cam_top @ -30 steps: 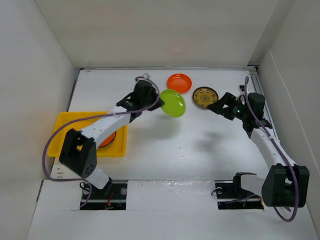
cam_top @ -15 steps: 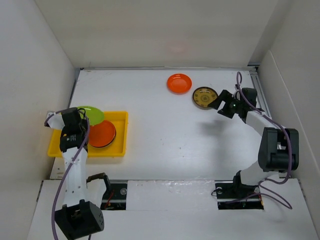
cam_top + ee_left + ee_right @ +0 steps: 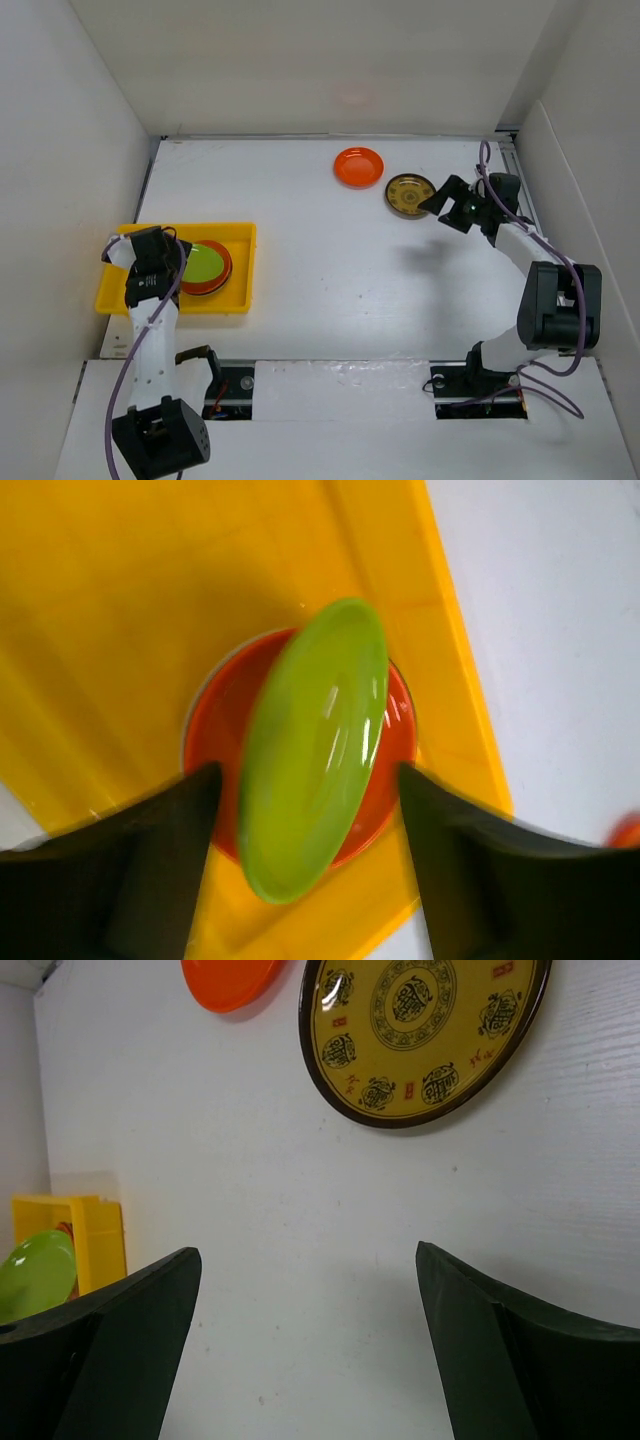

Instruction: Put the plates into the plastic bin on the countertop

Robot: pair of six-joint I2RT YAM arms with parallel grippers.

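Yellow bin [image 3: 225,233] sits at the left edge of the counter [image 3: 330,270], close to the left wall. Left pincer [image 3: 305,775] hangs over the bin's left half, jaws spread wide, clamped on nothing. Green plate [image 3: 315,745] is between the two fingers [image 3: 150,870], tilted in the wrist view and a bit blurred. Cannot tell if it touches either finger. Under it an orange plate [image 3: 212,745] lies flat on another plate in the bin. In the top view the green plate covers most of it, leaving an orange crescent on the right side.

Further right, toward the back wall, a second orange plate [image 3: 359,166] lies flat on the counter, outside the bin. Just right of it, near but not touching, is a gold plate [image 3: 410,194] with a dark rim and printed pattern, also flat on the counter.

Right pincer [image 3: 308,1252] hovers at the gold plate's right edge and points at it, jaws wide apart, holding nothing. In its wrist view the fingertips stop short of the plate. The bin and green plate show far off at the left edge.
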